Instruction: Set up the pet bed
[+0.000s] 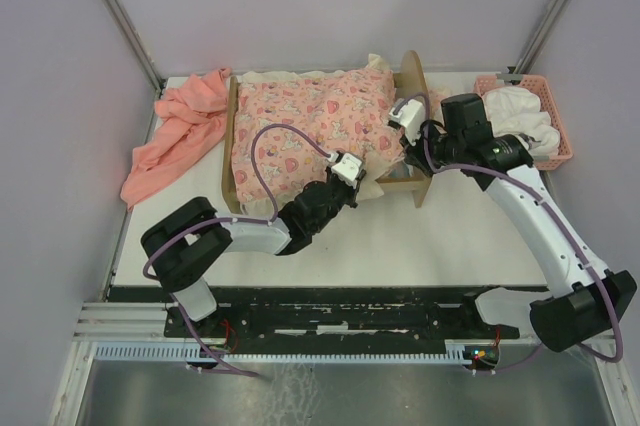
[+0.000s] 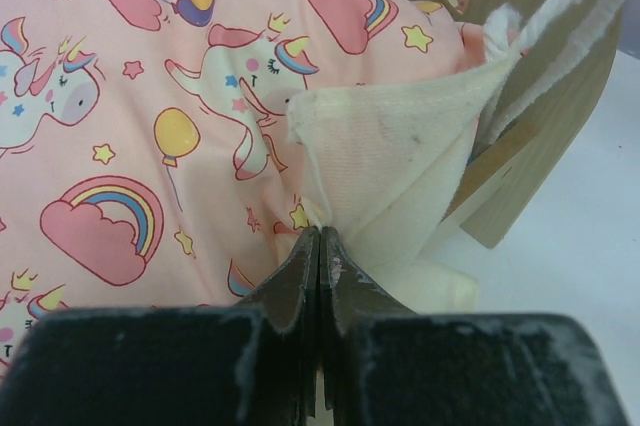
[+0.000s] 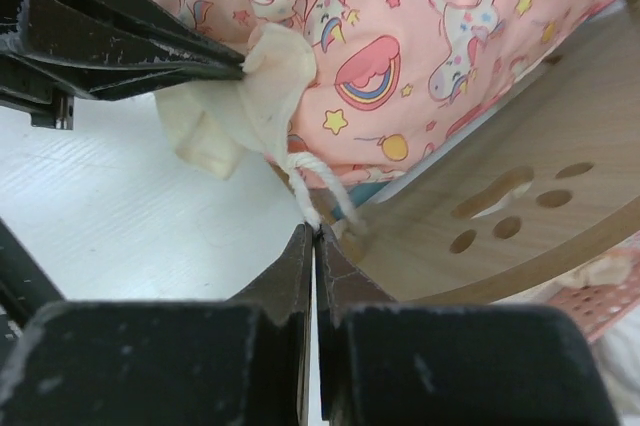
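The pet bed [image 1: 413,81] lies across the back of the table, its wooden headboard [image 3: 500,216] with paw cut-outs to the right. A pink unicorn-print cushion [image 1: 305,126] with a cream underside covers it. My left gripper [image 2: 320,231] is shut on the cushion's cream front corner [image 2: 400,156], near the headboard [image 2: 560,136]. A white cord [image 3: 315,181] runs up from that corner, and my right gripper [image 3: 316,231] is shut on its end, well above the headboard's lower edge. In the top view both grippers, left [image 1: 365,182] and right [image 1: 395,166], meet at this corner.
A salmon-pink cloth [image 1: 180,131] lies crumpled at the back left beside the bed. A pink plastic basket [image 1: 500,81] holding white fabric [image 1: 520,111] stands at the back right behind my right arm. White tabletop [image 1: 450,236] stretches in front of the bed.
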### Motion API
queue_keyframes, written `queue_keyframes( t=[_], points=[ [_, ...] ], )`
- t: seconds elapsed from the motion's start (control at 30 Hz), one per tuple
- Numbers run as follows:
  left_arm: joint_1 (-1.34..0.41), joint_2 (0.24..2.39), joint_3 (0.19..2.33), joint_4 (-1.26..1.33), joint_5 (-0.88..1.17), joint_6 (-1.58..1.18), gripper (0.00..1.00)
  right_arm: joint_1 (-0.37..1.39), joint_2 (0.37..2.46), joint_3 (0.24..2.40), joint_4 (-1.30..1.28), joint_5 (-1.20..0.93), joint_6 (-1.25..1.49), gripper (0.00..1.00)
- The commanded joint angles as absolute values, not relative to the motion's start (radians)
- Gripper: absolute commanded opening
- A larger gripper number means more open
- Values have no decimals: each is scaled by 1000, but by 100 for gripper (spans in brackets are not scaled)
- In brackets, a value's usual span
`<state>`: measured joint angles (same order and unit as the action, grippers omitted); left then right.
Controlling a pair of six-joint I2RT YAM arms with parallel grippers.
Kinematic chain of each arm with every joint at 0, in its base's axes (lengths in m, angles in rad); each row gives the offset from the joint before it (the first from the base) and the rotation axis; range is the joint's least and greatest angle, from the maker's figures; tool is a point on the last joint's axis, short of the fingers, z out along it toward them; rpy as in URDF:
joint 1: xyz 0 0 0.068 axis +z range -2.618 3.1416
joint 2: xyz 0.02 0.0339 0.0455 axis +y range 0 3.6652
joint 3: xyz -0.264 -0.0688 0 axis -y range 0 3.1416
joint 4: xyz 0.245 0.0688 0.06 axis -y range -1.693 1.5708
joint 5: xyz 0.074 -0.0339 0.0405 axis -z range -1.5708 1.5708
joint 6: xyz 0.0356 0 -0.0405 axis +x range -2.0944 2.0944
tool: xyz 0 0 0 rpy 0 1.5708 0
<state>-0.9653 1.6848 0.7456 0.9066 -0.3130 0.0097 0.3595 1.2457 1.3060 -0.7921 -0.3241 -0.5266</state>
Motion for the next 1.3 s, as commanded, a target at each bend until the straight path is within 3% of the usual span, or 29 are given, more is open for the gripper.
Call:
queue_keyframes(
  t=[0.0, 0.1, 0.43, 0.57, 0.7, 0.87, 1.27],
  points=[
    [-959, 1714, 746, 930, -355, -26, 3, 358, 1258, 1323, -879, -363, -303, 4],
    [-959, 1714, 746, 930, -357, -26, 3, 357, 1229, 1270, -853, -398, -238, 8],
    [-958, 1709, 744, 934, -357, -42, 3, 356, 1098, 1092, -643, -597, -92, 33],
    [-958, 1704, 737, 933, -354, -44, 3, 357, 1064, 1052, -631, -609, -270, 51],
    [-959, 1697, 731, 928, -355, -46, 3, 357, 973, 966, -540, -425, -495, 61],
    [-958, 1697, 734, 925, -353, -49, 3, 357, 960, 895, -481, -335, -704, 64],
    [-958, 1703, 750, 919, -346, -49, 3, 357, 1073, 804, -302, -175, -780, 59]
  ],
)
